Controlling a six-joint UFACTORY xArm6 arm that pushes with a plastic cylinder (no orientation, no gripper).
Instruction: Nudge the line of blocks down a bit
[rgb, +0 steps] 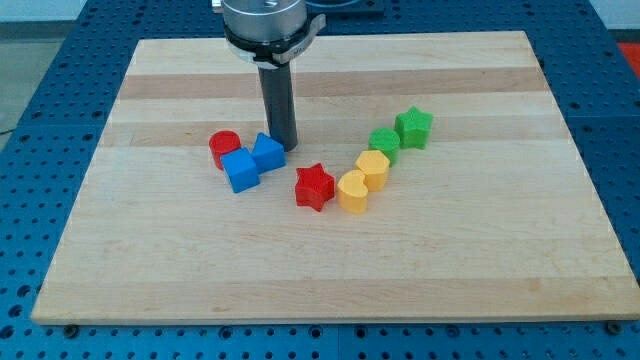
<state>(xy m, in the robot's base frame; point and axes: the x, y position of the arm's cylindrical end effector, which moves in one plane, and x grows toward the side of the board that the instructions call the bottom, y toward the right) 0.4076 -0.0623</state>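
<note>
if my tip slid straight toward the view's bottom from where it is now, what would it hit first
Probably the upper blue block: my tip sits at that block's upper right edge, seemingly touching already. The red star lies lower and slightly right, likely missed, though depth is hard to judge.

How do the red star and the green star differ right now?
The red star sits low near the board's middle; the green star lies higher, towards the view's right. The red star stands apart from its neighbours; the green star touches a green block. My tip is nearer the red star. Both share the star shape.
</note>
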